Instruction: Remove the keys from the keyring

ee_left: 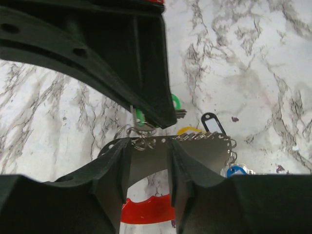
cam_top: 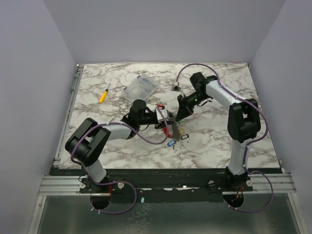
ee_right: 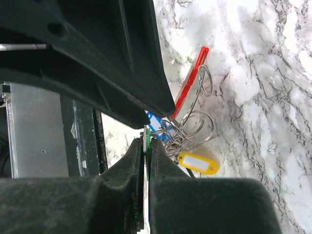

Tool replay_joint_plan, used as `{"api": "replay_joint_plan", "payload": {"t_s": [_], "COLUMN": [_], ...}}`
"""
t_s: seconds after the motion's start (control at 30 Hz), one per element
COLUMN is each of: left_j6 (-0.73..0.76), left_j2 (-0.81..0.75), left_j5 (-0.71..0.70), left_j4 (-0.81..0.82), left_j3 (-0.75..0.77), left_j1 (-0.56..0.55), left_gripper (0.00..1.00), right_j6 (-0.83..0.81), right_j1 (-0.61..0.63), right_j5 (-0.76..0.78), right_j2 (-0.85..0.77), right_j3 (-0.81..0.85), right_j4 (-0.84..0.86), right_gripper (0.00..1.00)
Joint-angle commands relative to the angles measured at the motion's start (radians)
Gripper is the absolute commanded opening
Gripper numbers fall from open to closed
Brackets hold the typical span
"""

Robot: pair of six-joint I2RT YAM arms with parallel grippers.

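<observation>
- Tools met near the middle of the table [cam_top: 219, 141], well away from every edge. Bare marble stretched to their right and back toward the near rail [cam_top: 63, 184].
- From the left, the left tool [cam_top: 165, 121] was part open and held nothing, with the keyring [ee_left: 142, 141] and the red fob [ee_left: 146, 209] beyond its fingers [ee_left: 112, 170].
- From the far right, the right tool [cam_top: 181, 116] was pinched narrow on the green-tagged key [ee_right: 146, 139], which showed edge-on in the slit.
- Just beside the wire loops clustered the other keys [ee_right: 197, 162], with yellow, blue and black-framed tags, all low over the marble between the two arms.
- Toward the far left lay a clear box [cam_top: 141, 87] and a yellow-handled screwdriver [cam_top: 103, 93], near each other and well apart from the tools.
- Pale, plain walls [cam_top: 29, 73] closed the table in on three sides, and both arm bases stood at the near rail.
</observation>
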Motion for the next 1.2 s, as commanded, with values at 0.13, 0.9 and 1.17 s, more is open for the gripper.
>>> {"api": "replay_joint_plan", "payload": {"t_s": [0.13, 0.9, 1.17], "left_j6": [0.359, 0.201, 0.140], "left_j2": [0.060, 0.092, 0.091], "left_j5": [-0.075, 0.012, 0.045], "left_j4": [-0.427, -0.311, -0.250], "left_j3": [0.154, 0.177, 0.186], "left_j1": [-0.059, -0.042, -0.043], "left_gripper": [0.50, 0.35, 0.33], "right_j6": [0.058, 0.027, 0.034], "right_j1": [0.005, 0.003, 0.002], "right_j5": [0.010, -0.004, -0.007], "right_j2": [0.018, 0.042, 0.044], "right_j3": [-0.002, -0.017, -0.002], "right_j4": [0.091, 0.067, 0.056], "right_gripper": [0.01, 0.01, 0.01]}}
